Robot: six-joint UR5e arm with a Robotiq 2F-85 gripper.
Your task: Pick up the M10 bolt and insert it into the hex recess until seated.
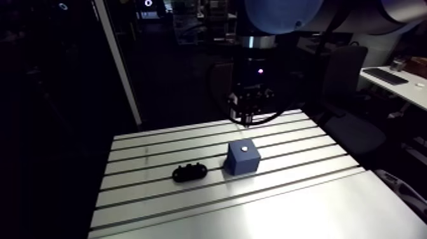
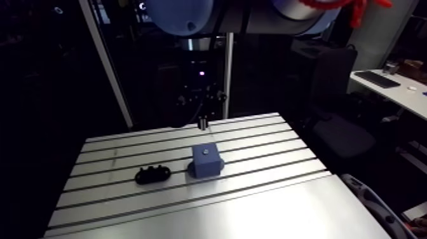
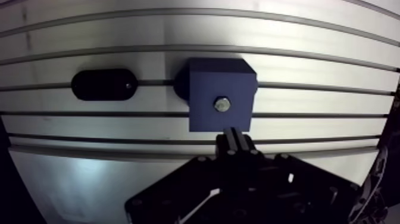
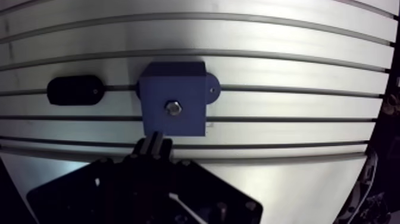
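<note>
Gripper [image 3: 236, 136] hangs closest to the lens. Its two dark fingers [image 3: 230, 143] are pressed flat against each other with nothing between them, so closed and empty. From the wrist view the tips sit just short of the near edge of the blue block [image 3: 205, 80] and above it, not touching.

M10 bolt [image 3: 222, 104]: only a small bright hex head shows, set in the block's top face a little toward the gripper's side of centre. It reads as standing in the block, still to be picked up. The recess edges cannot be made out around the head, and whether the head is flush or standing proud is too small to tell.

Block stands on the slotted table [image 3: 309, 128], across one slot, with a rounded ear [image 4: 213, 90] at one side. Black oblong holder [image 3: 102, 84] lies on the same slot just beside the block, apart from it, with nothing seen in it.

Judgement: insertion has not begun, and what is next is opening the gripper, going down and grasping the bolt.

How to do that well:
- Go straight down, no sideways drift. The tips are near the block's edge and a nudge could shift it along the slot.
- Before going down, centre the opened tips over the head first; they are off to the near side now.
- Grasp square and light. An off-axis grip could cock the bolt in the block.
- Check the head from the arm view before closing on it.
</note>
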